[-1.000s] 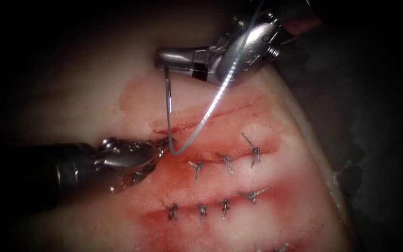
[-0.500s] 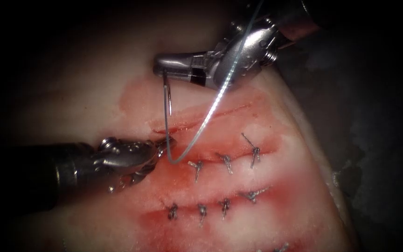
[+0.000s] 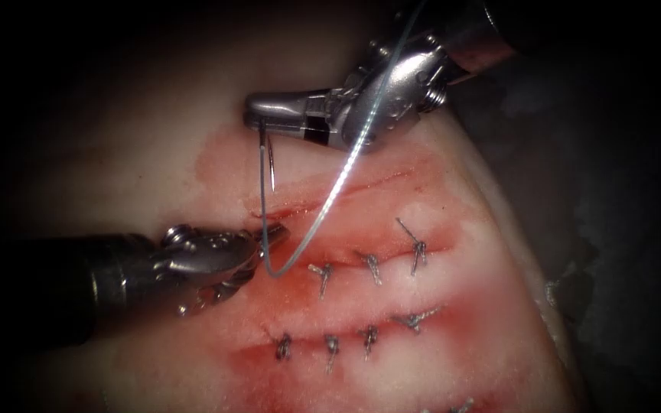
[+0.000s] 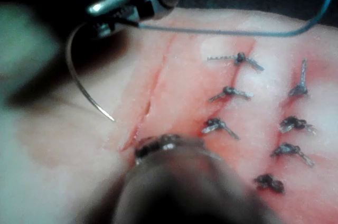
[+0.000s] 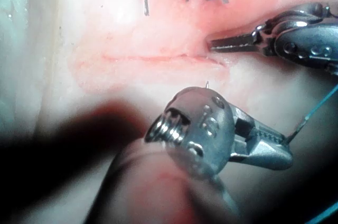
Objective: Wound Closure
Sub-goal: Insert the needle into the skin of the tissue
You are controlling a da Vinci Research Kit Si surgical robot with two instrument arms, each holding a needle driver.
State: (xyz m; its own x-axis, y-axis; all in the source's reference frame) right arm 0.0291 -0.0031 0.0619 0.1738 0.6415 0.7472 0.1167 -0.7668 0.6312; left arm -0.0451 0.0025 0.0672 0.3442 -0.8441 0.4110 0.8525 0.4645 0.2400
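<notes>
Two claws were seen: the right claw (image 3: 258, 112) pinched the needle (image 3: 261, 177) near its thread end, clear of the tissue (image 3: 154, 164); the left claw (image 3: 273, 235) was pressed together, holding nothing, at the cut (image 3: 323, 195).

Two rows of finished stitches (image 3: 369, 264) lie in red fluid (image 3: 453, 306) below the open cut.

Right pincer (image 5: 282, 158) clamps the needle (image 5: 311, 113) above the tissue (image 5: 132, 39); left pincer (image 5: 211, 42) closed at the cut (image 5: 158, 57)
</notes>
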